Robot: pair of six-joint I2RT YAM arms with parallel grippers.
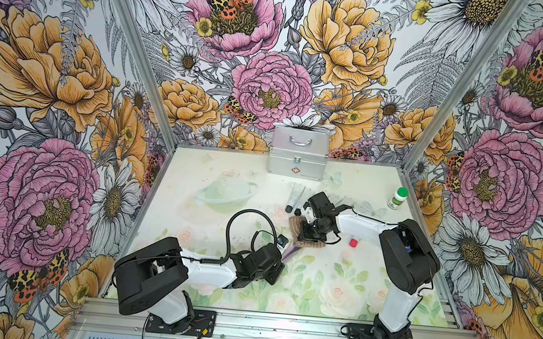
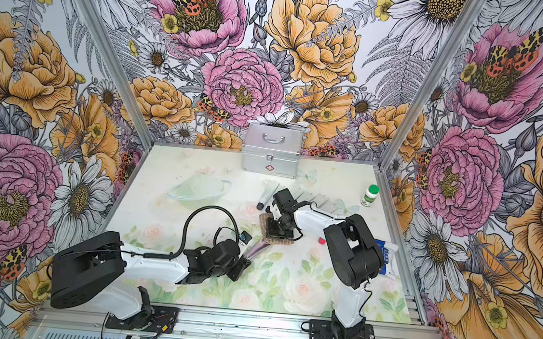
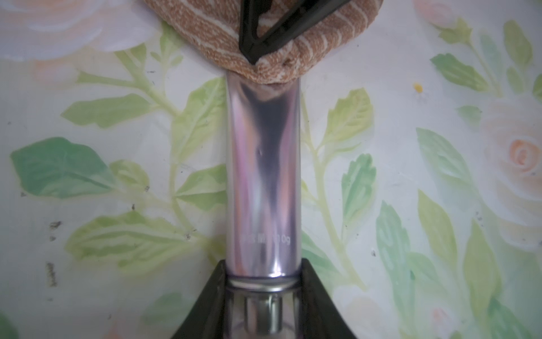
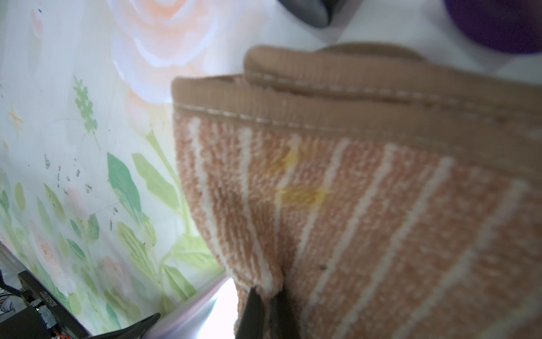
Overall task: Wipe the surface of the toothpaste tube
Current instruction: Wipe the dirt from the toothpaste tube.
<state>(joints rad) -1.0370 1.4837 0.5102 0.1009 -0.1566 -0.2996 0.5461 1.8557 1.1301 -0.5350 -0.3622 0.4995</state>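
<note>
Clamped left gripper [image 3: 264, 273] on the cap end of the toothpaste tube [image 3: 264, 161]. Ahead of those jaws, held striped cloth [image 3: 202, 26] pinched shut in right gripper [image 4: 267, 296], pressed over the tube's far end. Judged wiping under way, bare middle length probably left. Found open mat [image 3: 410, 88] either side of both grippers; beyond the cloth, spare tubes [image 1: 296, 196], then metal case [image 1: 298, 156].

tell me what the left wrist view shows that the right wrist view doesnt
Only the left wrist view: the tube's whole shiny purple length with faint print, down to the neck clamped in the left hand. Only the right wrist view: the cloth's stitched hem and a yellow stain on it. Both: the striped cloth lying over the tube's far end, pinched by the right hand, above the flowered table.
</note>
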